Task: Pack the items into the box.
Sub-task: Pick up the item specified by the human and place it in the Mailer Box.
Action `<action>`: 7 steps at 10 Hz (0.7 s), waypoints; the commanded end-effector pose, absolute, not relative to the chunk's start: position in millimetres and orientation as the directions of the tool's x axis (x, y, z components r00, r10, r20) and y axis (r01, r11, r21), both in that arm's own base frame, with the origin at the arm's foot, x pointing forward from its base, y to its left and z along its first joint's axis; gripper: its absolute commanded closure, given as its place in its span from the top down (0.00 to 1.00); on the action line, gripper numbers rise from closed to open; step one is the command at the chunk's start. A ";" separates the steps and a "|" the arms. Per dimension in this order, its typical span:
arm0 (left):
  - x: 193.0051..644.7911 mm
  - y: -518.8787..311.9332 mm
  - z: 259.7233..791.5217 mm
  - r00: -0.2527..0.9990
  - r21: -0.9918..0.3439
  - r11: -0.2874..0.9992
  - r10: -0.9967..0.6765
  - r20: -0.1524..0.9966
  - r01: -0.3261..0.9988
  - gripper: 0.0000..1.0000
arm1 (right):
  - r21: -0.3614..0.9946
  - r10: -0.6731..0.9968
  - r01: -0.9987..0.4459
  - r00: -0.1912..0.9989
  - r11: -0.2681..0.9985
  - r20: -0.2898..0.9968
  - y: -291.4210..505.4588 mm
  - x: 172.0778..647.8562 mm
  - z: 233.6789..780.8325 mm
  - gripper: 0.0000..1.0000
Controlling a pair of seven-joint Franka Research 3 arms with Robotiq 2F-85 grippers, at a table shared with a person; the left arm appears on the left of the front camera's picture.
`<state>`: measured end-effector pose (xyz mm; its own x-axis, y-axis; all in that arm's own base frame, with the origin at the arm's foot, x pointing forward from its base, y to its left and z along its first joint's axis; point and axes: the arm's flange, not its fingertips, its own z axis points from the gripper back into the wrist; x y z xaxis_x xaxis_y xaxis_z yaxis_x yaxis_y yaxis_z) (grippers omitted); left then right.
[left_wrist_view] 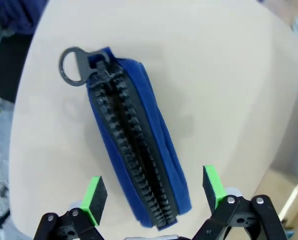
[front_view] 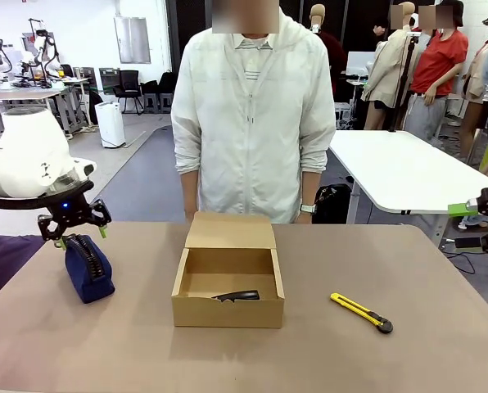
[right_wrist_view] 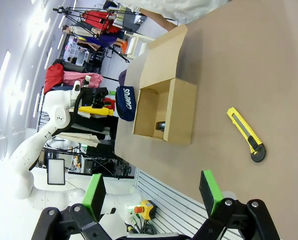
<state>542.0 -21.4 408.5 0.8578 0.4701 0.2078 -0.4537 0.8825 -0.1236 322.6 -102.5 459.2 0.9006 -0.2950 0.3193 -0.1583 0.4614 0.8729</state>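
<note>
My left tool (left_wrist_view: 153, 192) hung just above the navy CAMPUS zip pouch (left_wrist_view: 134, 135), its jaws spread wide and holding nothing. The pouch stood on the surface (front_view: 326, 352) on its long edge with the zip uppermost. A green pad sat on either side of its near end, apart from the fabric, and the ring pull (left_wrist_view: 71, 66) pointed away from me at the far end. The step in hand, as I judged it, was to take the pouch. To do that well I needed to slide forward along the zip until the pads flanked its middle, since a grip at one end would likely let the soft body droop and swing. I then had to come straight down and close on the fabric sides below the zip teeth. The open cardboard box (front_view: 228, 311) waited well off to that tool's right, lid flap back, with the slim black object (front_view: 237, 295) already lying by its front wall. The pouch looked about box-width, so I meant to carry it in lengthwise and level. My right tool (right_wrist_view: 153, 192) was likewise wide and empty, well apart from the box, with the yellow utility knife (front_view: 361, 312) lying between them and best left alone.
</note>
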 end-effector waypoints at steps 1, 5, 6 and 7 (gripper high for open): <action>543.7 -23.1 399.0 0.774 -0.098 0.805 0.590 0.230 -0.585 1.00 | 0.872 -0.291 -0.157 0.903 0.463 0.317 -103.9 322.4 462.2 1.00; 554.1 -23.7 379.9 0.810 -0.067 0.830 0.556 0.186 -0.554 1.00 | 0.872 -0.291 -0.157 0.903 0.463 0.317 -103.9 322.4 462.2 1.00; 560.7 -25.1 364.3 0.822 -0.115 0.837 0.548 0.157 -0.536 1.00 | 0.872 -0.291 -0.157 0.903 0.463 0.317 -103.9 322.4 462.2 1.00; 565.4 -24.7 348.3 0.831 -0.109 0.841 0.540 0.134 -0.530 1.00 | 0.872 -0.291 -0.157 0.903 0.463 0.317 -103.9 322.4 462.2 1.00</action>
